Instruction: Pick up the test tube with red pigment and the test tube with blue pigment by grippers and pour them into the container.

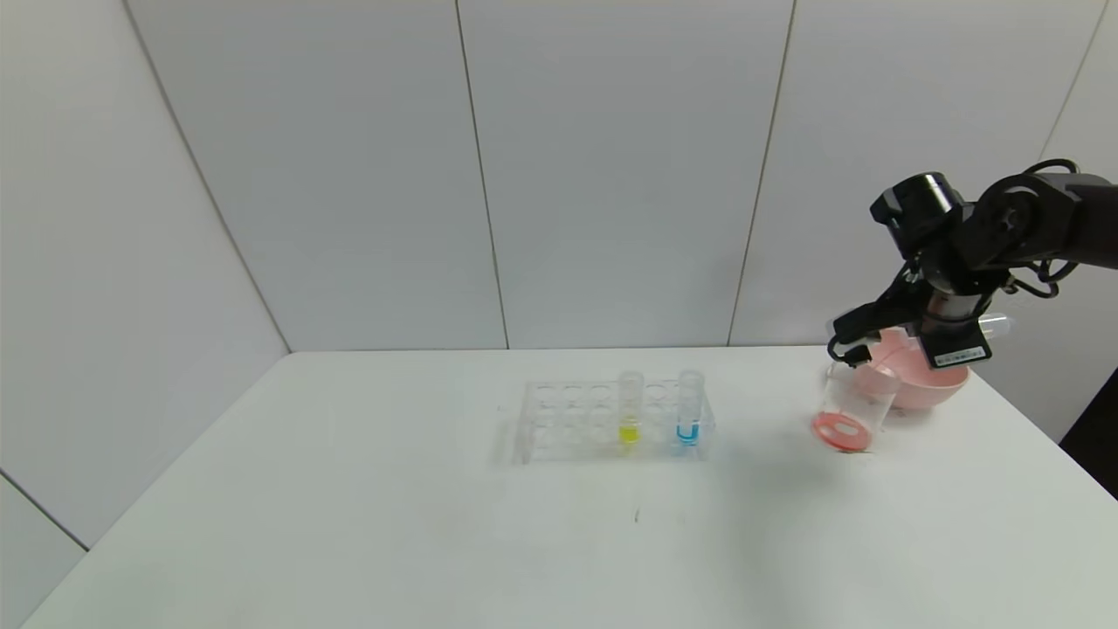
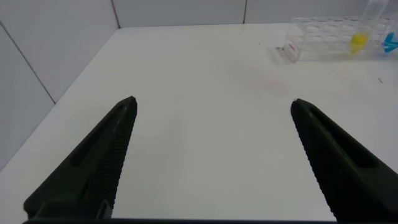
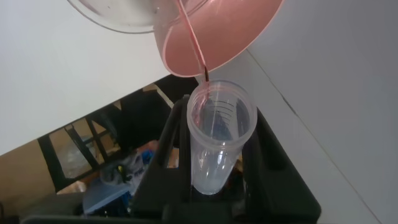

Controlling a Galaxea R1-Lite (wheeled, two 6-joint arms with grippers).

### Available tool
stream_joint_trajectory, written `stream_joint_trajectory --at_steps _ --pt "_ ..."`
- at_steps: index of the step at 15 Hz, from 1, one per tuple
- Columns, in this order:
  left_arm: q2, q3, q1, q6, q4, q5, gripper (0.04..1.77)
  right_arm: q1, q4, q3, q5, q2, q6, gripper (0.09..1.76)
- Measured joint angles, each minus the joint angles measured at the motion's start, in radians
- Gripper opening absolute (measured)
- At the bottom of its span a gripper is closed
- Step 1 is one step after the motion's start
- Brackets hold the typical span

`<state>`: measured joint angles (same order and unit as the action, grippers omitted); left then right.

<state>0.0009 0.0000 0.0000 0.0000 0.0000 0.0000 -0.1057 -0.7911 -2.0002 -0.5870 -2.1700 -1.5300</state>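
1. Gripping the test tube with red pigment (image 3: 214, 134), the right tool (image 1: 948, 336) is clamped on it, over the far right of the worktop (image 1: 349, 524). The tube lies nearly level across the jaws, mouth towards the container (image 1: 849, 411), closed end poking out on the far side.
2. Wrist view: tube looks all but drained; a thin red thread runs from its lip down to the red pool in the container.
3. The container stands just below and inward of the tool, a red layer on its floor. The pink bowl (image 1: 917, 380) sits right behind it; touching or not, cannot tell.
4. Key relation: the test tube with blue pigment (image 1: 689, 411) stands upright in the clear rack (image 1: 559, 419), well to the left of the right tool, long axis vertical. The yellow tube (image 1: 630, 409) is beside it, farther from the tool.
5. Left tool (image 2: 211, 155): jaws spread wide, empty, over bare worktop on the rack's other side. Judgement: the right arm is nearer the blue tube.
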Motion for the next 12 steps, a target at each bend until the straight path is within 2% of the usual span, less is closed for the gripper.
stream_joint_trajectory --at_steps 3,12 --pt "0.000 0.000 0.000 0.000 0.000 0.000 1.76 -0.010 -0.010 0.000 -0.063 0.002 -0.013 0.53" --pt "0.000 0.000 0.000 0.000 0.000 0.000 1.76 -0.054 -0.010 0.000 -0.073 0.007 -0.018 0.53"
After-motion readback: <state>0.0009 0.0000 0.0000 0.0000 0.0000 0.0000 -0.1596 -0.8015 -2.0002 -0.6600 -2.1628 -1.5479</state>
